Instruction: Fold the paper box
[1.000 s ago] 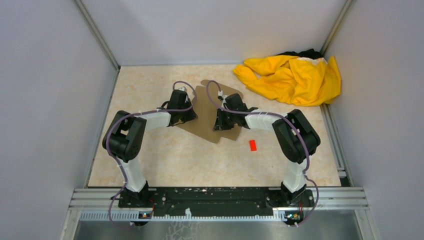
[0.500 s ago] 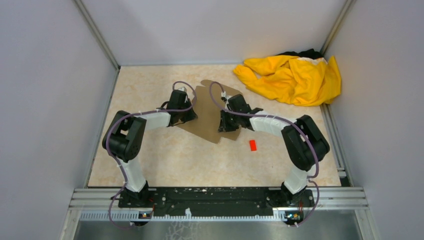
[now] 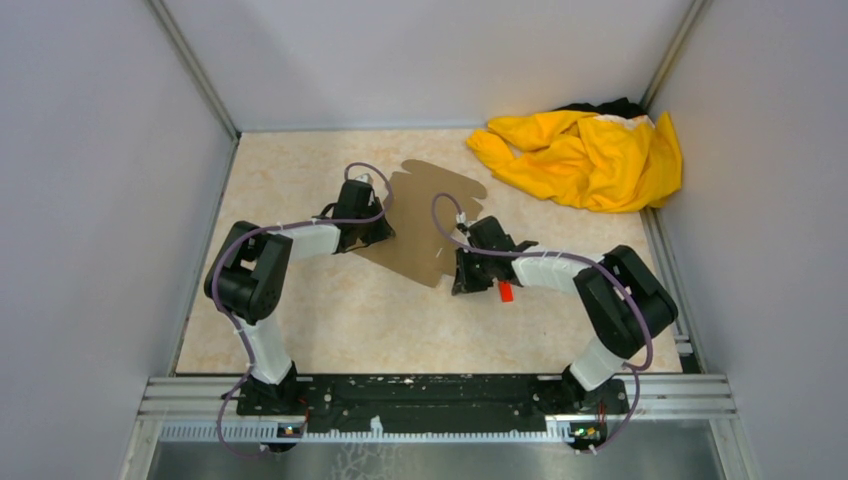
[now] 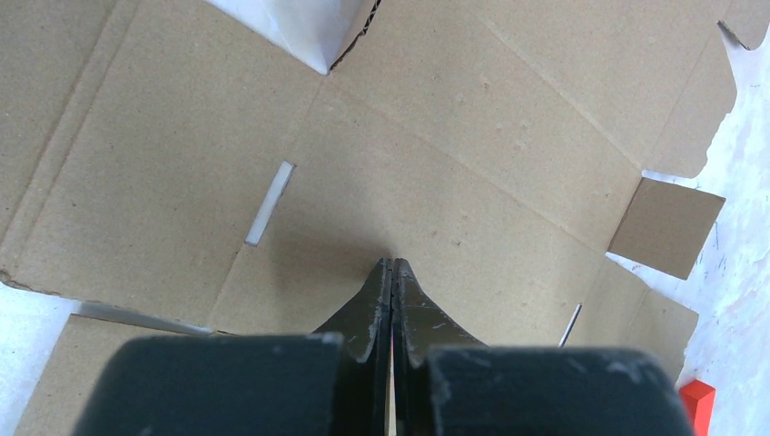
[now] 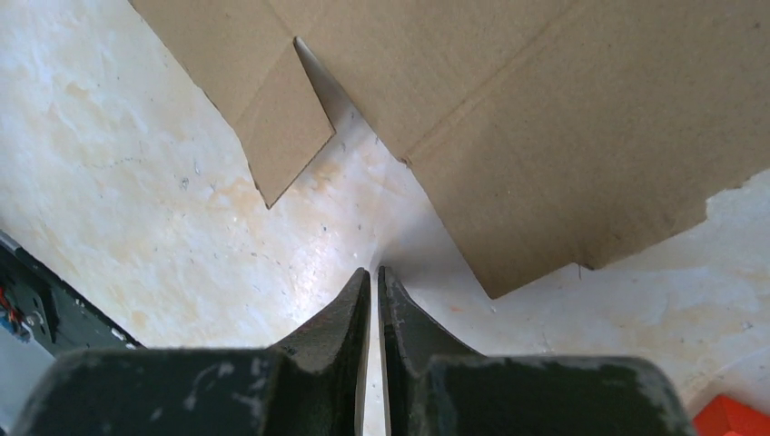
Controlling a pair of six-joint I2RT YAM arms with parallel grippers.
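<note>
The left hand (image 3: 378, 235) covers part of the paper box (image 3: 430, 215).

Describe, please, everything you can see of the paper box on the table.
The paper box is an unfolded die-cut sheet of plain brown corrugated cardboard, with crease lines, narrow slots, small side tabs and a rounded far flap. It lies skewed on the middle of the table, between the arms. The shut left gripper points down at its left part, at or just above the surface. The right gripper hangs beside its near edge, not touching it.

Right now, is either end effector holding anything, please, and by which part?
Nothing is held: left end effector shut over the cardboard sheet, right end effector shut beside it.
</note>
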